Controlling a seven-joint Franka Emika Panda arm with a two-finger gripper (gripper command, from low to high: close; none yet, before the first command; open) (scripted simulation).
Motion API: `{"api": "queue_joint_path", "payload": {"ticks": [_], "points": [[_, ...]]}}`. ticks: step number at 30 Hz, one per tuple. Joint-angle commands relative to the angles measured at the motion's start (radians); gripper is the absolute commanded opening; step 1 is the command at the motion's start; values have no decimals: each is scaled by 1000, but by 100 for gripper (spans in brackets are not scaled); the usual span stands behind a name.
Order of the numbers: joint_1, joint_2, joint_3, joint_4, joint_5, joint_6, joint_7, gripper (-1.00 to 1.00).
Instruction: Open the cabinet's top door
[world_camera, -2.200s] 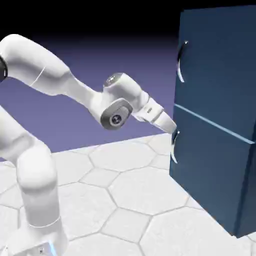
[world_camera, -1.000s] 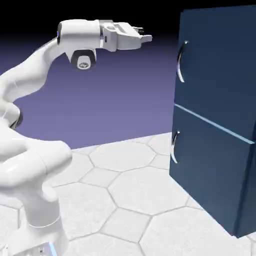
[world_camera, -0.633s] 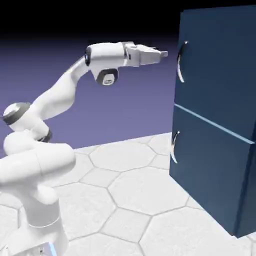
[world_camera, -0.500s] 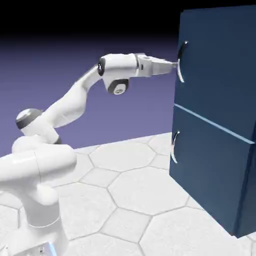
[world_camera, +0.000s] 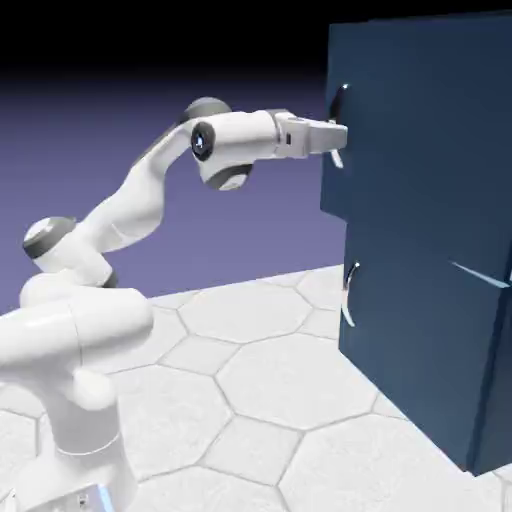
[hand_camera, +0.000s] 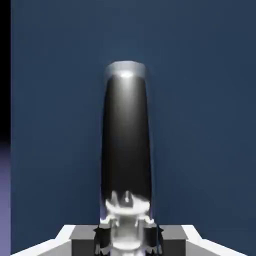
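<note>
Silver and curved, the upper handle (hand_camera: 126, 135) is clamped between my jaws (hand_camera: 127, 240), one grey fingertip pressed to each side of it, and in the hand view it runs up from my grip against flat navy-blue. The top door (world_camera: 425, 140) that carries it stands slightly open: its handle-side edge juts out toward the exterior view's left, past the lower door (world_camera: 420, 340) beneath, and only a short piece of the pale seam (world_camera: 480, 275) shows. I reach in nearly level from the exterior view's left, my white arm (world_camera: 130, 215) bent behind me. The cabinet (world_camera: 490, 390) stands upright at the exterior view's right, on the pale tiled floor (world_camera: 290, 375), its lower handle (world_camera: 348, 295) well below my jaws and apart from them
</note>
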Motion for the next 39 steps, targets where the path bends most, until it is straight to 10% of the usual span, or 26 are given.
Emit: {"api": "queue_joint_path", "payload": {"ticks": [1,19,39], "points": [[18,6,-17,-36,0,-42,-27,-100],[11,303,-462,-342,-308,-825,-428,-100],[-217,1018,-657,-13,-920,-1401,-935,-100]]}}
